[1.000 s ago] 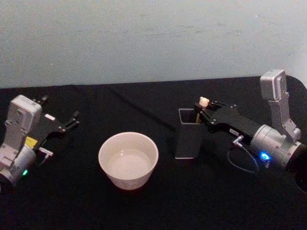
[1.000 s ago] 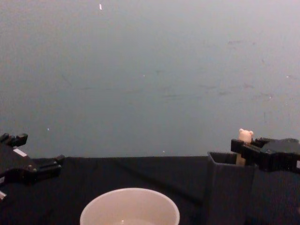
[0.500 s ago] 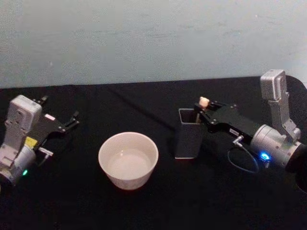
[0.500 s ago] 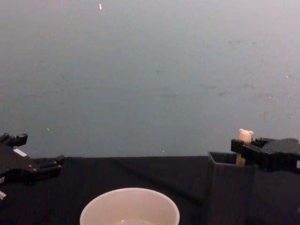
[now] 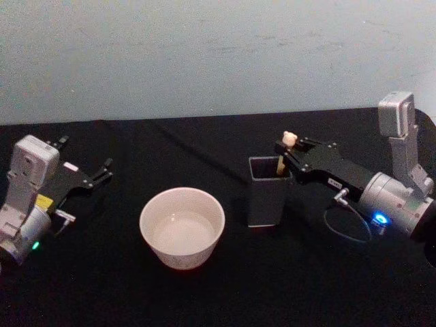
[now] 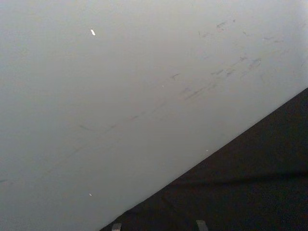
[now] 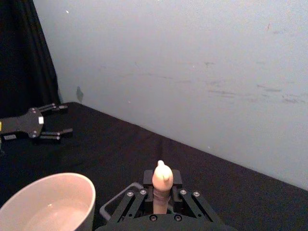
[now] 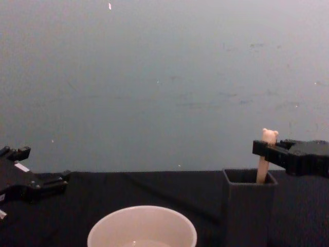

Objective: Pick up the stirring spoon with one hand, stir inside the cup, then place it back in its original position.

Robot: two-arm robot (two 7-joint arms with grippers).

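The stirring spoon (image 5: 289, 139) stands in the dark grey square holder (image 5: 267, 194), its beige handle (image 8: 262, 169) and tiny bear head (image 8: 269, 136) rising above the rim. My right gripper (image 5: 285, 148) is shut on the handle just below the bear head, which the right wrist view shows pinched between the jaws (image 7: 162, 179). The spoon's bowl is hidden inside the holder. The cream-white cup (image 5: 182, 227) sits to the left of the holder, holding clear liquid. My left gripper (image 5: 85, 154) rests open at the table's far left, away from both.
A black cloth (image 5: 218, 286) covers the table, with a pale wall (image 5: 204, 54) behind it. A thin cable loop (image 5: 344, 228) hangs from the right arm near the holder. The cup (image 8: 142, 229) and holder (image 8: 248, 206) stand about a hand's width apart.
The right gripper has risen with the spoon, so more of the handle shows above the rim. The holder, leaning before, now stands upright. The left arm has stayed still.
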